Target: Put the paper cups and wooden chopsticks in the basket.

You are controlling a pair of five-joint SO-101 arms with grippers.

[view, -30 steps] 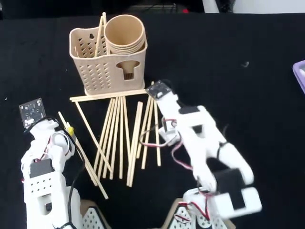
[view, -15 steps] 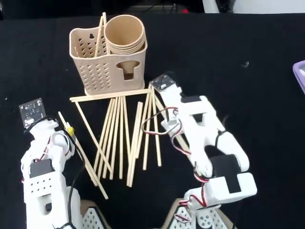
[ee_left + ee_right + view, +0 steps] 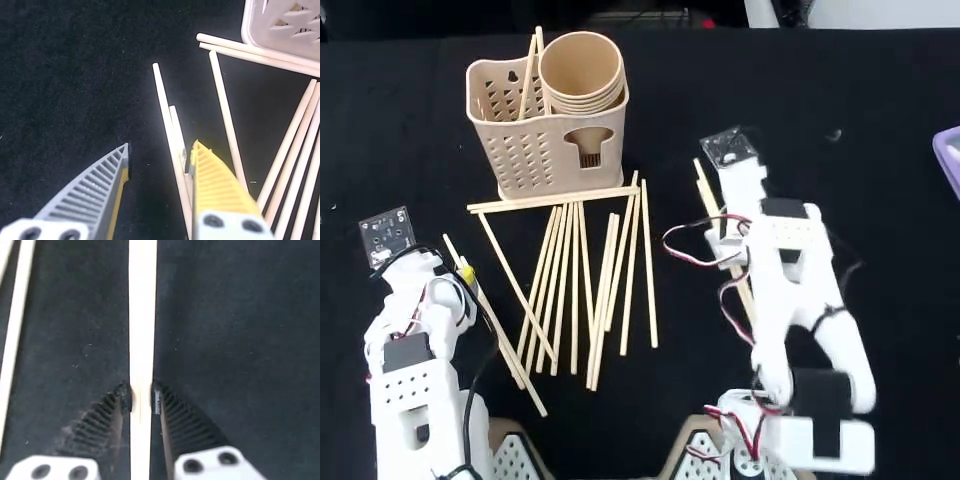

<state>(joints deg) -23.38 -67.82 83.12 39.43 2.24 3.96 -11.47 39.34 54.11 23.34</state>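
The held chopsticks [image 3: 142,315] run straight through the right gripper [image 3: 141,397], long axis in line with the fingers, which are clamped on them from both sides. The high view shows what appear to be two sticks [image 3: 703,185] projecting past the wrist toward the far side of the table [image 3: 840,80], lying low and close to level. The basket [image 3: 520,150] stands upright, off to the robot's left of those tips and well apart, with the cups [image 3: 582,65] stacked inside and some sticks already in it. Judgement: the sticks must swing left and tip end-down to enter the basket's open top. Loose chopsticks [image 3: 575,290] fan out in front of the basket. The left gripper [image 3: 160,145] sits over the leftmost sticks, fingers apart.
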